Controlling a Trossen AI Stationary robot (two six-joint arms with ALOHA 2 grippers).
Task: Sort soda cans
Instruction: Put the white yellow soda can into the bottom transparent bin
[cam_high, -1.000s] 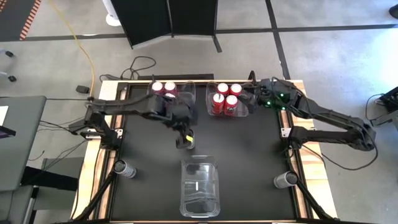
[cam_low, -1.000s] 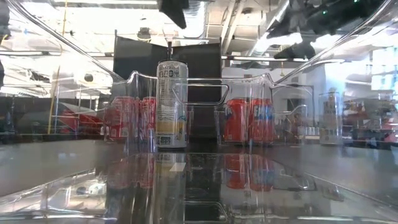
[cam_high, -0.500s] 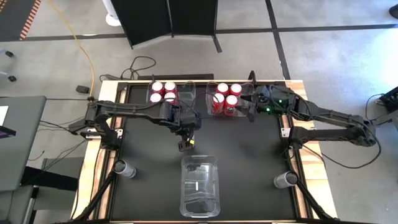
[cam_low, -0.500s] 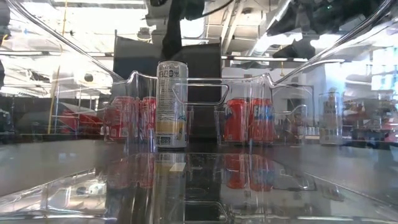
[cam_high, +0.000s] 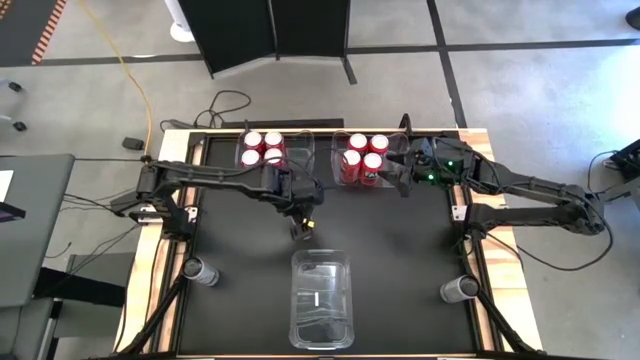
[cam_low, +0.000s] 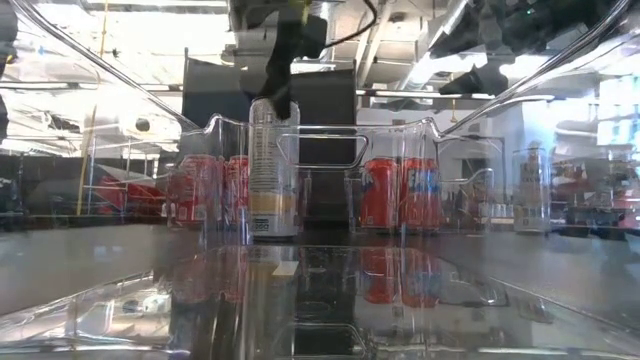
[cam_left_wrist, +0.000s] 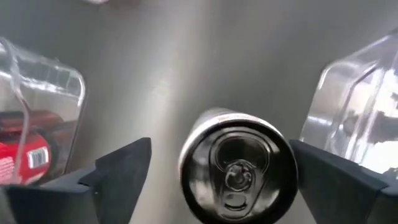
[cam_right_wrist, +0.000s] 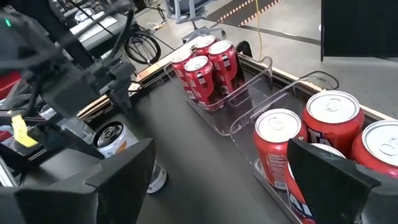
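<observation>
- The silver can (cam_left_wrist: 237, 165) is standing upright on the black worktop (cam_high: 400, 250), just beyond the empty clear bin (cam_high: 322, 300).
- The left gripper (cam_left_wrist: 217, 171) is straddling it, fingers (cam_left_wrist: 118, 171) gaping wide, gripping nothing.
- Beyond, red cans (cam_high: 362, 160) are filling two bins, where the right gripper (cam_right_wrist: 217, 180) is hanging wide open.

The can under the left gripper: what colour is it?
Silver-grey can with a pale yellow band, clearest in the low view.
</observation>
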